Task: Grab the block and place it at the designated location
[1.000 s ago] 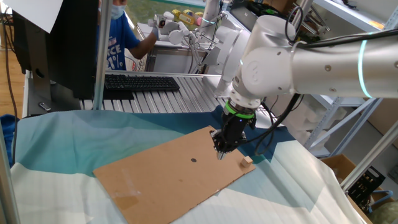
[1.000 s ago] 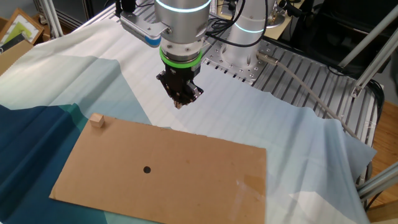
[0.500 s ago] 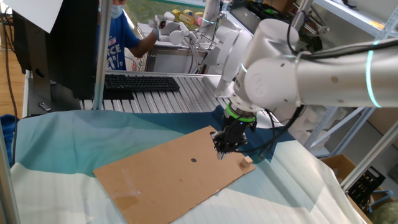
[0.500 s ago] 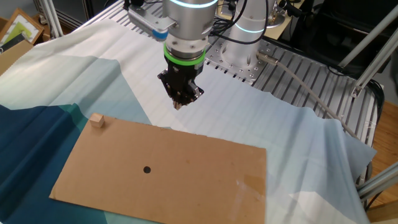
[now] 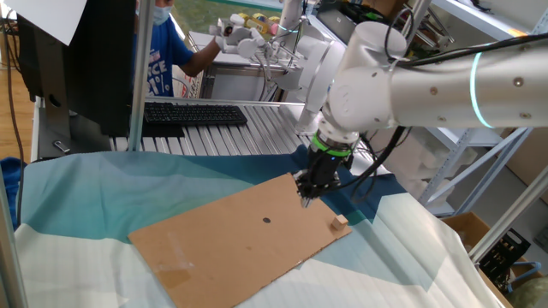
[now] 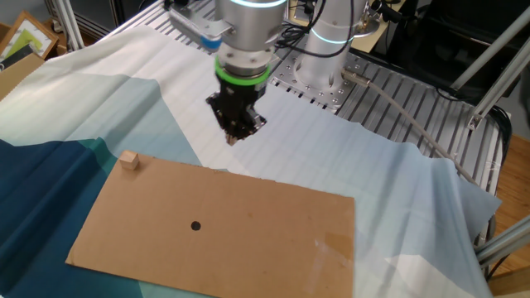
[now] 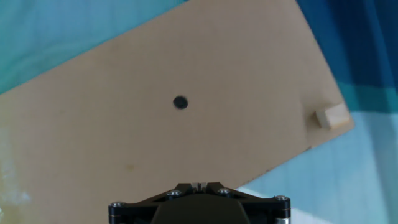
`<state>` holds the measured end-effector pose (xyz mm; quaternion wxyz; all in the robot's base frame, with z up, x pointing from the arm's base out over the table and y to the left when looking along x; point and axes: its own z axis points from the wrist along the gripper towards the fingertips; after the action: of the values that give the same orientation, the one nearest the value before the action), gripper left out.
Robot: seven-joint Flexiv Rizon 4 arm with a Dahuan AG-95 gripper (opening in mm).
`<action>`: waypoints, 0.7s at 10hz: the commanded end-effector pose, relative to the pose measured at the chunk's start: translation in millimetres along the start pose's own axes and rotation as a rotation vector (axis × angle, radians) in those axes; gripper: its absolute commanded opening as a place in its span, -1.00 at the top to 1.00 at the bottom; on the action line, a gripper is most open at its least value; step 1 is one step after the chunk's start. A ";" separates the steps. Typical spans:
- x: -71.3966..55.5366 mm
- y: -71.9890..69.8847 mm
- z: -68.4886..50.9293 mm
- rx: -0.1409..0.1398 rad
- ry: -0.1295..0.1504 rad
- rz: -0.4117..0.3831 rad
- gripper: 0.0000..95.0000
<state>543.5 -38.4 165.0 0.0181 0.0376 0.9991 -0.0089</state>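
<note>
Hovers gripper [image 6: 235, 136] above the sheet's [image 6: 273, 223] far edge, jaws together and empty, with block [image 6: 127, 160] on the far-left corner, well apart from dot [image 6: 195, 225]: risks knocking it off the edge unless jaws open first.

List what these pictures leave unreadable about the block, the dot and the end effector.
- End effector: fingertips small and dark in both fixed views, cut off by the bottom edge in the hand view; shut, but their finer shape unclear.
- Block: undersides hidden.
- Dot: printed mark or hole, too small to tell.
</note>
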 end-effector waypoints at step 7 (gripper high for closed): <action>-38.8 -71.6 1.9 -0.003 0.035 -0.105 1.00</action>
<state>576.4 -114.4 165.3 -0.0035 -0.0092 0.9999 -0.0079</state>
